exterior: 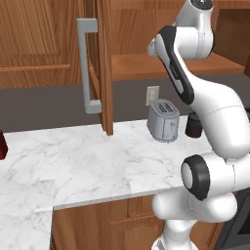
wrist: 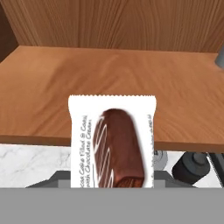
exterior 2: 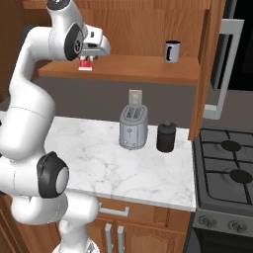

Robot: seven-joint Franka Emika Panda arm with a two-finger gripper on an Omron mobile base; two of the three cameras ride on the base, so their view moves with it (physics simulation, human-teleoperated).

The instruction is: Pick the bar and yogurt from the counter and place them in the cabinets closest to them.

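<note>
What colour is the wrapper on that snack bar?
White, with a picture of a dark brown chocolate bar on it and some brown lettering. The hand view shows it best.

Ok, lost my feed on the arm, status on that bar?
Gripper shut on the bar, at the open cabinet shelf. Bar not yet set down. Mug far along the shelf, not in the way.

You're looking at a glossy white arm (exterior: 215, 107) of rounded, bulging segments, with black caps and bands at its joints and a grey-faced wrist.
</note>
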